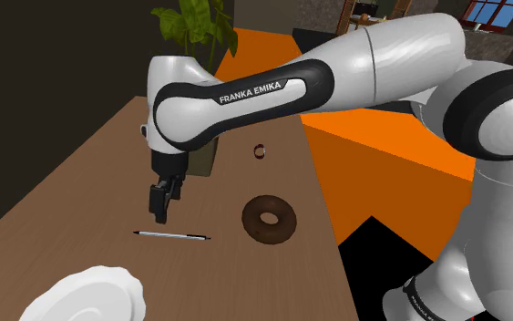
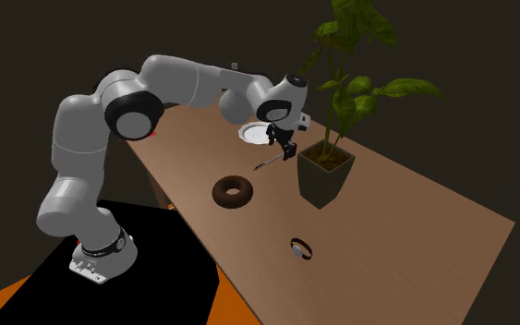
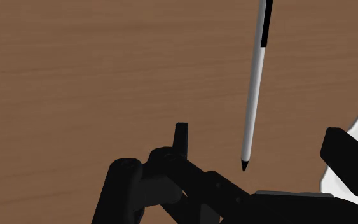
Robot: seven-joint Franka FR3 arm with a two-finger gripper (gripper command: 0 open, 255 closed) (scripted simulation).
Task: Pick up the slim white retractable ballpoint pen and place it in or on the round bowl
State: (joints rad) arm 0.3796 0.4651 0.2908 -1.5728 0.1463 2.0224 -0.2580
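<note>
The arm (image 1: 254,91) reaches from the right of the shoulder view toward the middle left. Its black hand (image 1: 161,212) hangs pointing down over the brown wooden counter (image 1: 72,191). The hand is open: in the wrist view its two fingers (image 3: 181,135) stand well apart with nothing clasped between them.

The pen (image 1: 172,236), a slim white barrel with black ends, lies flat on the counter just below the hand in the shoulder view. It sits lower left of centre and runs nearly level across the frame. The hand's tips are above the pen and do not touch it. In the wrist view the pen's dark tip lies on the wood in the gap between the fingers, with the barrel running away from the hand.

The bowl (image 1: 86,294), white with a wavy rim, sits at the lower left corner of the shoulder view, near the pen but apart from it. In the second exterior view it shows at upper centre, just behind the hand.

A dark brown doughnut (image 1: 269,220) lies to the right of the pen, near the centre of the shoulder view. A square plant pot (image 2: 325,175) with green leaves stands right of centre in the second exterior view. A small dark band (image 2: 300,248) lies at that view's lower centre.
</note>
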